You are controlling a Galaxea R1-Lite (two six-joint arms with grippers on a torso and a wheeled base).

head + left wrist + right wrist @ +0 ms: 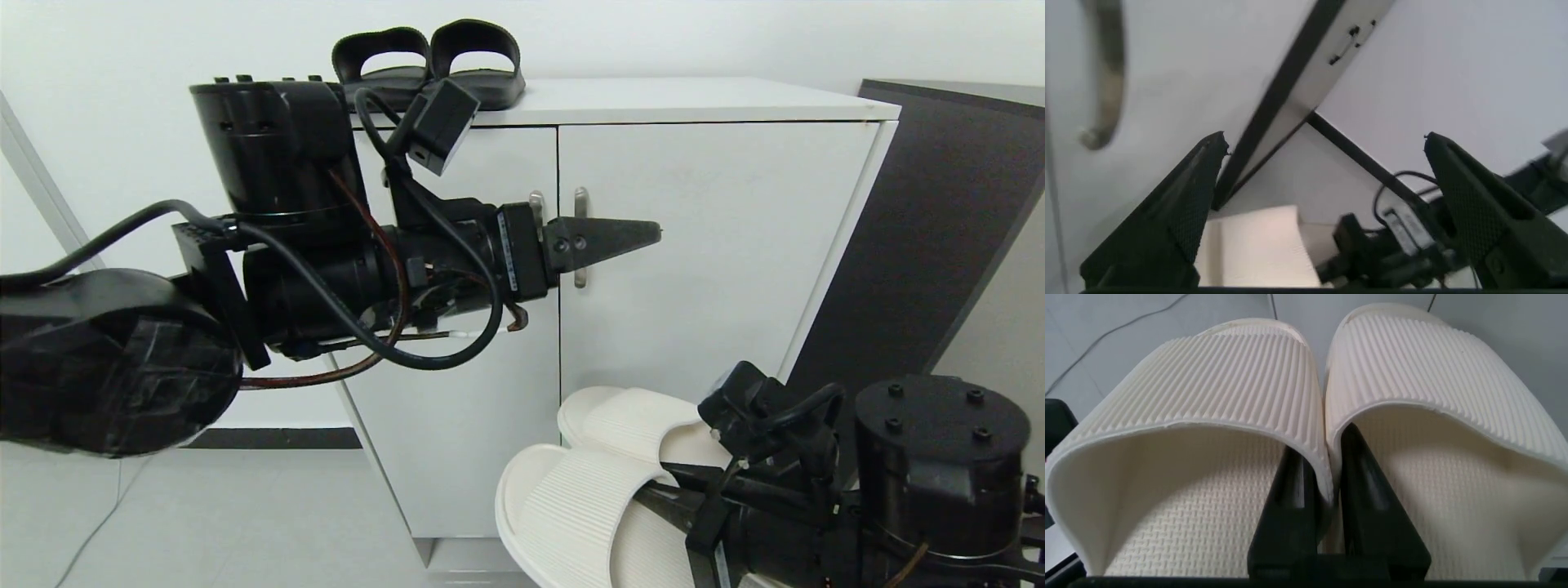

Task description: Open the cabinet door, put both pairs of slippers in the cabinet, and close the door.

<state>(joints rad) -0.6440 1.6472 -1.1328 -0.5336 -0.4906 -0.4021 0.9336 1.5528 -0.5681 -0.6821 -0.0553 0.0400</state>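
Here, L gripper (649,234) wide open at white cabinet (718,245); R gripper (1325,447) pinches white slippers (1208,392)

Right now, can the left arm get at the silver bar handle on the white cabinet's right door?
Probably yes. The left gripper hangs open before the closed door, nothing between; the silver bar handle lies beside its fingers, not between them, so it needs a sideways shift.

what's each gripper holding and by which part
Right gripper clamps the pair of white ribbed slippers by their touching inner strap walls, one finger inside each; left gripper holds nothing.
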